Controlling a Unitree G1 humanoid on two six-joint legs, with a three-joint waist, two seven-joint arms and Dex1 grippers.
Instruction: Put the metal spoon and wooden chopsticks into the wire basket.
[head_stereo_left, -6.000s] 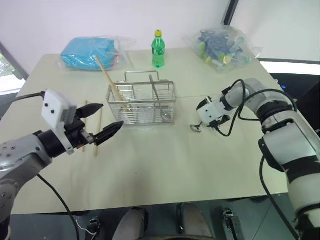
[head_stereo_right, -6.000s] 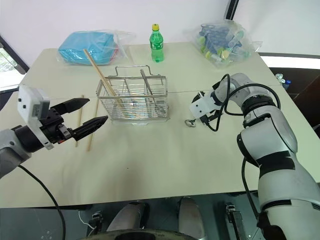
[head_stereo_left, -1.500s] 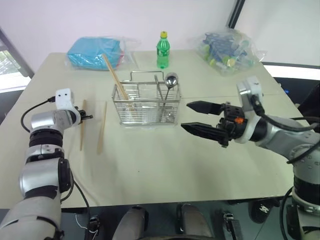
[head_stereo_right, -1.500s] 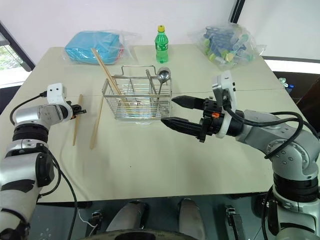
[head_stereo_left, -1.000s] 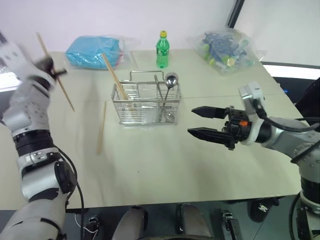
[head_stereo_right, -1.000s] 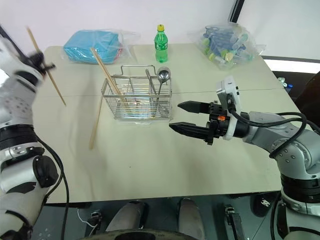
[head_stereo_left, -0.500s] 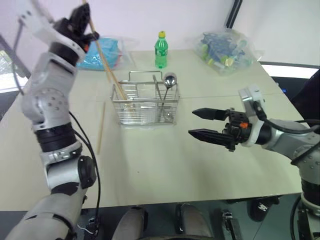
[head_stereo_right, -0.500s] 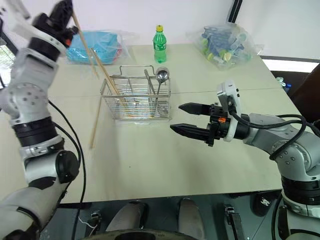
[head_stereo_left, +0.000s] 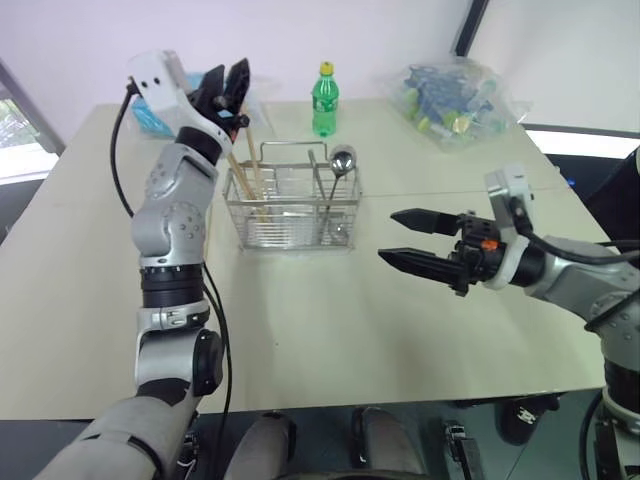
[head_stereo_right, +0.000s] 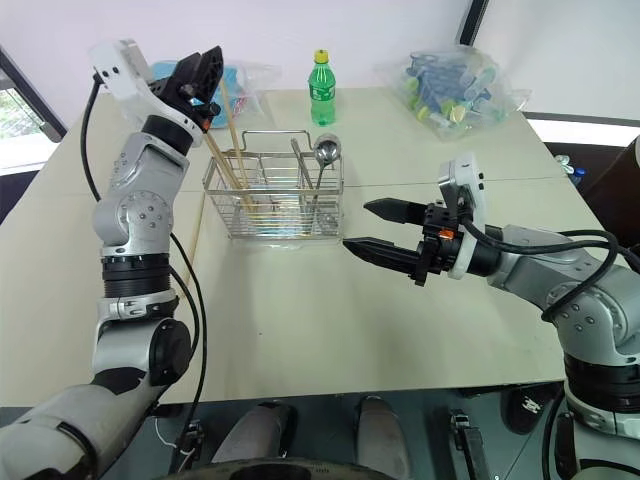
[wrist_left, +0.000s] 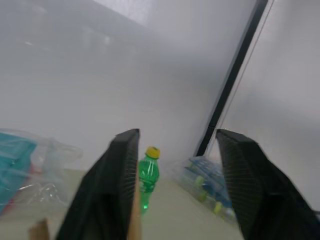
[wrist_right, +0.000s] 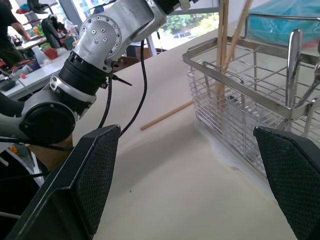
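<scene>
Beige table (head_stereo_left: 300, 330), our wire basket (head_stereo_left: 292, 208) at its middle.
We saw two wooden chopsticks (head_stereo_right: 232, 150) and the metal spoon (head_stereo_left: 338, 170) standing inside; our left gripper (head_stereo_right: 198, 75) hovered spread above, our right gripper (head_stereo_left: 415, 240) spread too, empty.

Both grippers (head_stereo_left: 228, 85) (head_stereo_left: 402, 236) — jaws spread
</scene>
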